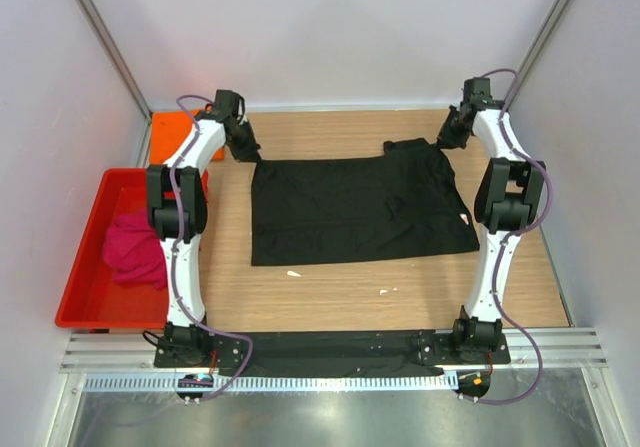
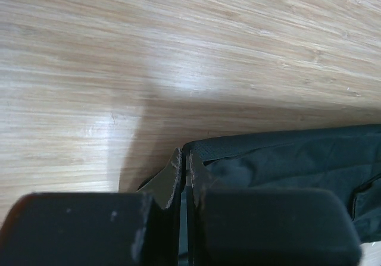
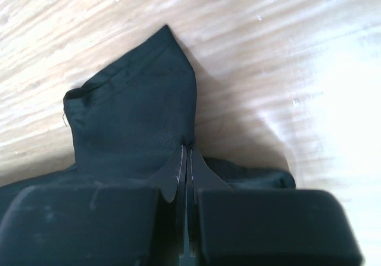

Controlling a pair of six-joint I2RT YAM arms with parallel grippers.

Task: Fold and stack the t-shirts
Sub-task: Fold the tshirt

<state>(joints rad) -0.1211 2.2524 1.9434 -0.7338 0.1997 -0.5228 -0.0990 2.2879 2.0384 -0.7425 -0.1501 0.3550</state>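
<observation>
One pink t-shirt (image 1: 135, 249) lies in the red tray (image 1: 85, 289), flat orange object beyond.

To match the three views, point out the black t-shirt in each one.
Top external: black t-shirt spread mid-table.
Left wrist: lower right, its corner at the left gripper.
Right wrist: left of centre, peaked above the right gripper.
Shared landmark: the wooden table.

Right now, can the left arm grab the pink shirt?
Probably not yet: the left arm has its jaws shut on the black shirt. Nothing lies on the pink shirt, though.
</observation>
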